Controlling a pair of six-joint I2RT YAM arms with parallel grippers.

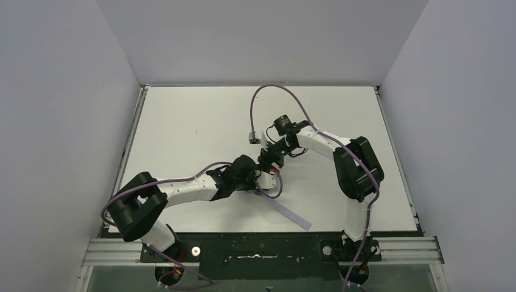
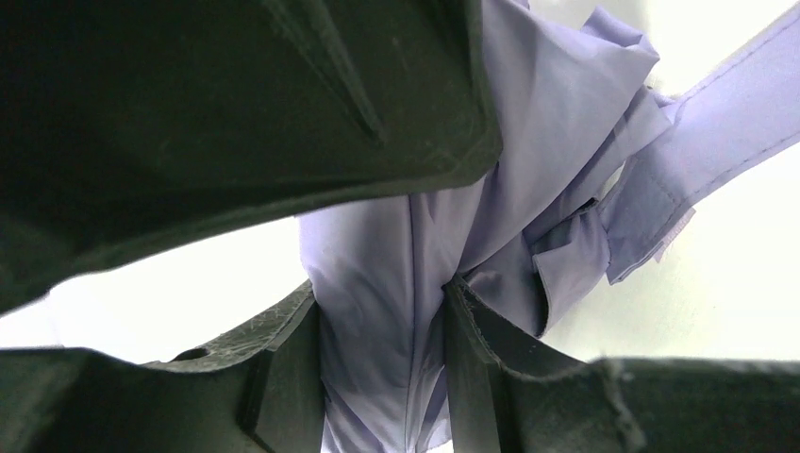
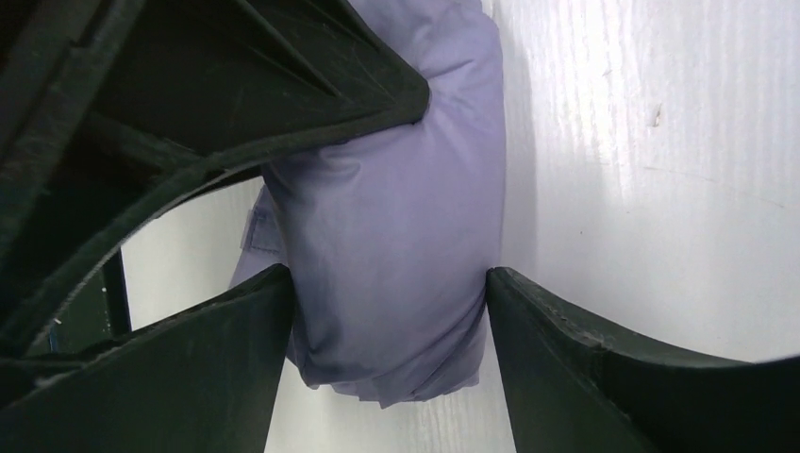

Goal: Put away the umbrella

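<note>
Left wrist | left end effector (image 2: 382, 311) pinches umbrella (image 2: 528, 113) fabric | right end effector (image 3: 387, 283) squeezes its bundled end | advice: hold both, keep strap (image 2: 726, 94) untangled

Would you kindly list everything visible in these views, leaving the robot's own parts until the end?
umbrella: one, pale lavender, folded bundle on the table between both grippers
strap: one, lavender, trailing from the umbrella toward the near edge
table: one, white, under everything
walls: three, pale grey, left, back and right of the table
cable: one, purple, looping over the table by the right arm
left arm: one, white and black, near left
right arm: one, white and black, right
left gripper: one, black, shut on umbrella fabric
right gripper: one, black, pressing both sides of the bundle
</note>
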